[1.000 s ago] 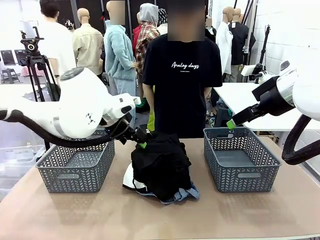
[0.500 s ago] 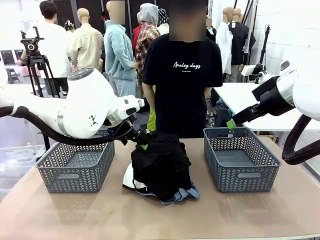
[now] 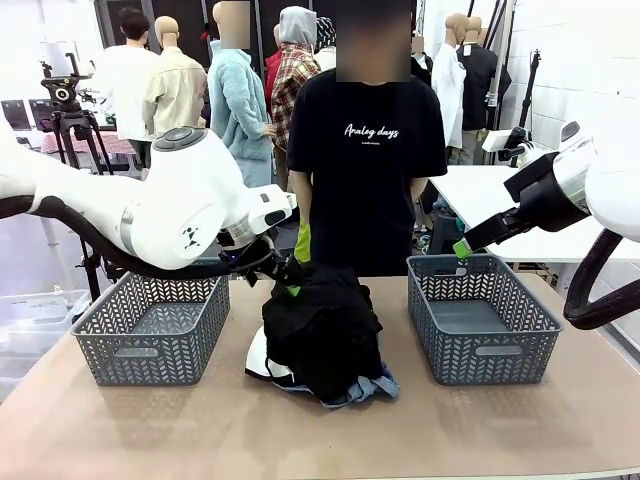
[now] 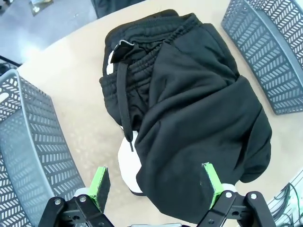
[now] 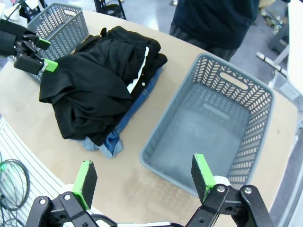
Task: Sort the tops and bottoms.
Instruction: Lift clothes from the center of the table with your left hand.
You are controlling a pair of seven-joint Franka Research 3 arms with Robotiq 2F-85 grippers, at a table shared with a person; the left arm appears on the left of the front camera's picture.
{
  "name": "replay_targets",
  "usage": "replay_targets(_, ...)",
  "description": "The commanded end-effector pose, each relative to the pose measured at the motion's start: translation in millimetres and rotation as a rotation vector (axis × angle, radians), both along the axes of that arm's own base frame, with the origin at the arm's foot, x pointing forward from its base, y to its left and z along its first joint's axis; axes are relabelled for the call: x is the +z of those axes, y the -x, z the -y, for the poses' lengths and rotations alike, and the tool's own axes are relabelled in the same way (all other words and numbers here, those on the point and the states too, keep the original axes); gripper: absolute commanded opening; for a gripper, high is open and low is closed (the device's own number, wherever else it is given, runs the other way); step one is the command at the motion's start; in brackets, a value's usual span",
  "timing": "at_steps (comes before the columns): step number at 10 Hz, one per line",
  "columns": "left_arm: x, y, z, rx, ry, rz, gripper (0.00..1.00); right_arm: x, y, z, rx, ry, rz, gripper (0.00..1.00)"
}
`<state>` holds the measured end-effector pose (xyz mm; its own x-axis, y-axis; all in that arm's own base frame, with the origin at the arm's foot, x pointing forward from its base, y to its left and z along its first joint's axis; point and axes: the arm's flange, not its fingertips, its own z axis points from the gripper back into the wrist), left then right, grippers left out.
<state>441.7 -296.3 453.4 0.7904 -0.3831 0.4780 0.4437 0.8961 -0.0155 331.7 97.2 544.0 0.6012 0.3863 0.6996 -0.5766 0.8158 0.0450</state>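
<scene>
The black garments (image 3: 320, 335) cover most of the white garment (image 3: 256, 363) and the denim (image 3: 368, 386), each showing just an edge; the left gripper (image 3: 289, 282) is above the pile's left side

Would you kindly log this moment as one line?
left tool: open, over garment pile | right tool: open, near right basket
</scene>
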Motion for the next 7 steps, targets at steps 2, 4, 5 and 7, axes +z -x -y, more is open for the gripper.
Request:
replay_targets(2, -9, -21, 1, 0.091, -0.009, -0.035, 1.0, -1, -1, -1, 0.003, -0.02, -0.005, 1.0)
replay_targets(4, -19, -32, -8, 0.12, 0.01, -0.064, 1.0, -1, -1, -1, 0.003, -0.02, -0.005, 1.0)
replay_targets(5, -22, -35, -9, 0.122, 0.031, -0.092, 1.0, -1, -1, -1, 0.003, -0.02, -0.005, 1.0)
replay_targets(7, -29, -37, -9, 0.117, 0.072, -0.209, 0.83, -1, -1, -1, 0.003, -0.02, -0.005, 1.0)
